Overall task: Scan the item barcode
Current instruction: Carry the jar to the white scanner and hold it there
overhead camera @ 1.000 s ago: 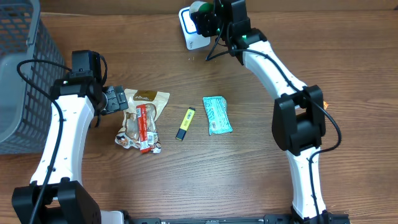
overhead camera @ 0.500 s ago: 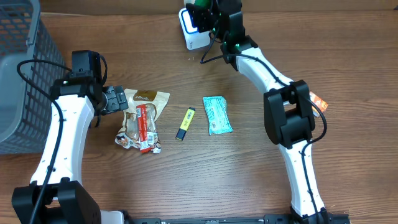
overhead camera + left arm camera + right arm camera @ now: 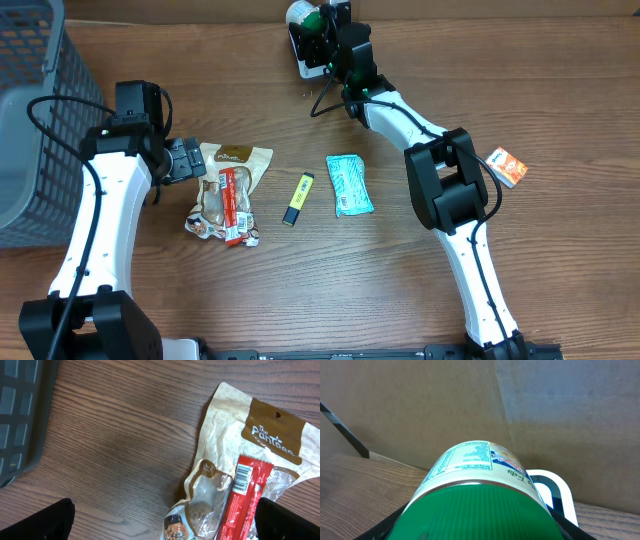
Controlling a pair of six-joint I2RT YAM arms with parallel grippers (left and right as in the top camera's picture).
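Since a second ago, the right arm has swung left along the back of the table, carrying its load across the white scanner [image 3: 300, 58], and an orange box [image 3: 505, 166] that it had covered now shows at the far right. Nothing else has shifted.

At the far left we see the grey basket [image 3: 30, 120]. Just beside it the left gripper [image 3: 185, 160] hangs with its jaws spread as wide as they go and nothing between them. In its wrist view the two dark fingertips [image 3: 40, 520] sit at the bottom corners. To its right lies a tan snack bag [image 3: 235, 160], and a red bar [image 3: 236, 205] lies on top of it, its barcode facing up. Further right lie a yellow highlighter [image 3: 297, 198] and then a teal packet [image 3: 349, 184], apart from each other.

At the back edge, the right gripper [image 3: 316, 24] is clamped half-wide on a green-lidded tin [image 3: 475, 467]. We see its fingers [image 3: 385, 527] on either side of the lid. The tin is held above the table, just in front of the scanner's white loop.
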